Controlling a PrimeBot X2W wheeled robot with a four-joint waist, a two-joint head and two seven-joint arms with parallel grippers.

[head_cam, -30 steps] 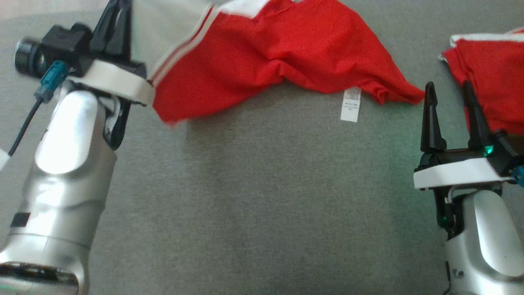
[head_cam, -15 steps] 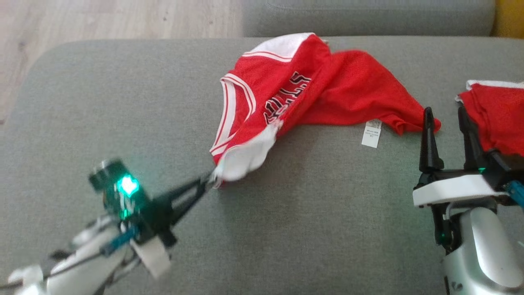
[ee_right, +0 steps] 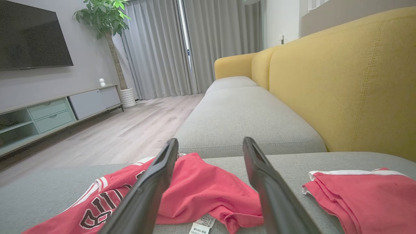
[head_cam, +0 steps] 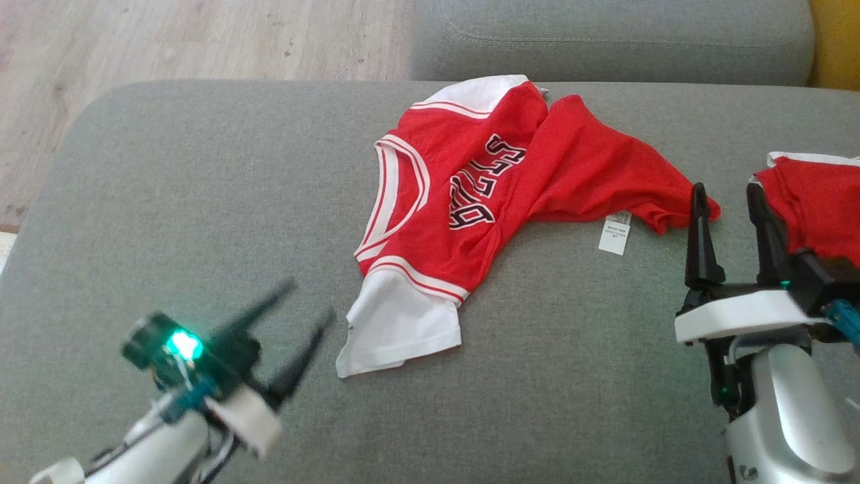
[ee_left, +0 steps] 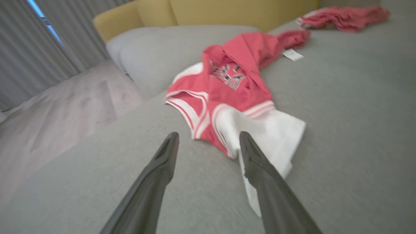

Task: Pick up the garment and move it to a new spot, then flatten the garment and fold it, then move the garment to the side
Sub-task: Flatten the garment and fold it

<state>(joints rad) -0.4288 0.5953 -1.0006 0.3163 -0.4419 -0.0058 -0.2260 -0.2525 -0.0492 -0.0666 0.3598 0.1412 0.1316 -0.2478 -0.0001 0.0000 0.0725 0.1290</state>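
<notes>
A red jersey (head_cam: 484,195) with white sleeves and black lettering lies crumpled on the grey sofa seat (head_cam: 201,202), one white sleeve (head_cam: 403,326) spread toward me. My left gripper (head_cam: 310,301) is open at the lower left, just left of that sleeve and apart from it. In the left wrist view the jersey (ee_left: 234,81) lies ahead and the white sleeve (ee_left: 273,136) runs behind the right finger (ee_left: 260,165). My right gripper (head_cam: 725,191) stands open at the right, its fingers near the jersey's right tip. The jersey (ee_right: 195,191) lies just left of the right gripper (ee_right: 210,143).
A second red garment (head_cam: 820,202), folded, lies at the right edge of the seat and shows as a red pile (ee_right: 367,195). The yellow sofa back (ee_right: 341,81) rises behind. Wooden floor (head_cam: 168,33) lies beyond the seat's far left edge. A white care label (head_cam: 615,235) sticks out.
My left gripper has let go of the white sleeve and drawn back toward the lower left, now open. The jersey has dropped flat onto the seat. The camera has also shifted.
</notes>
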